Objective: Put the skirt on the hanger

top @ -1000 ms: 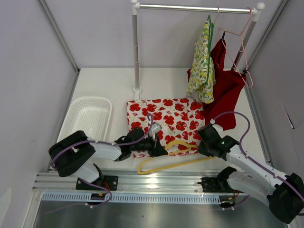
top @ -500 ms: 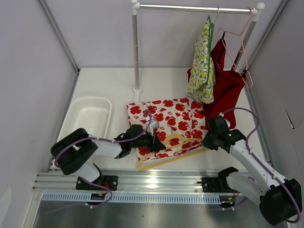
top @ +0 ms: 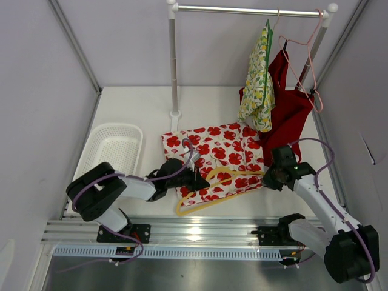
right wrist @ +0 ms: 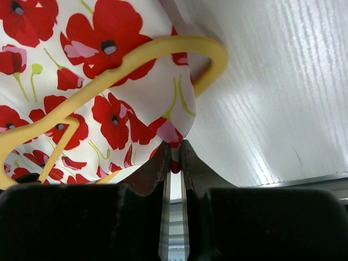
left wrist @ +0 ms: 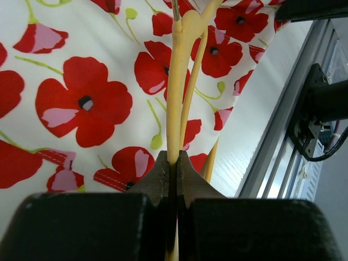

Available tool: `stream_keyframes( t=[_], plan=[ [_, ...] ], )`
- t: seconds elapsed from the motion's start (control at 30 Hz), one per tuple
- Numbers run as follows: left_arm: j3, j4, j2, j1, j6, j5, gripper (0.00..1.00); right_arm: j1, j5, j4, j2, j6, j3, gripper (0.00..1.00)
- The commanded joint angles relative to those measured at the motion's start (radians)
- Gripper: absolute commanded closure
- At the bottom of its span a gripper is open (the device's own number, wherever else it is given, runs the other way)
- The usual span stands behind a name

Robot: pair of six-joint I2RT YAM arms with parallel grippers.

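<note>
We see a poppy-print skirt (top: 221, 148) spread flat on the white table (top: 139, 109), mid-scene, right of a basket (top: 112, 145) and just near of a rack (top: 174, 73) hung with clothes (top: 285, 109); a yellow hanger (left wrist: 174, 109) lies across the skirt's near edge. The left gripper (top: 203, 182) reaches in from the left, its jaws pressed tight on the hanger's thin stem, clearest in the left wrist view; the right gripper (top: 267, 182) sits at the skirt's near right corner, its fingers pinching the fabric's edge, just beside the hanger's curved right end.
</note>
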Motion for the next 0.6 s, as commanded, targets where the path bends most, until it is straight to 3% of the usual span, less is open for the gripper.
stream_keyframes(
  t=[0.0,0.57],
  plan=[
    [-0.014,-0.117,0.022,0.030,0.052,-0.147,1.00,-0.036,-0.006,0.002,-0.008,-0.033,0.013,0.92],
    [-0.008,-0.148,0.036,0.040,0.044,-0.213,1.00,-0.108,0.012,0.045,0.016,-0.009,0.005,0.94]
  ],
)
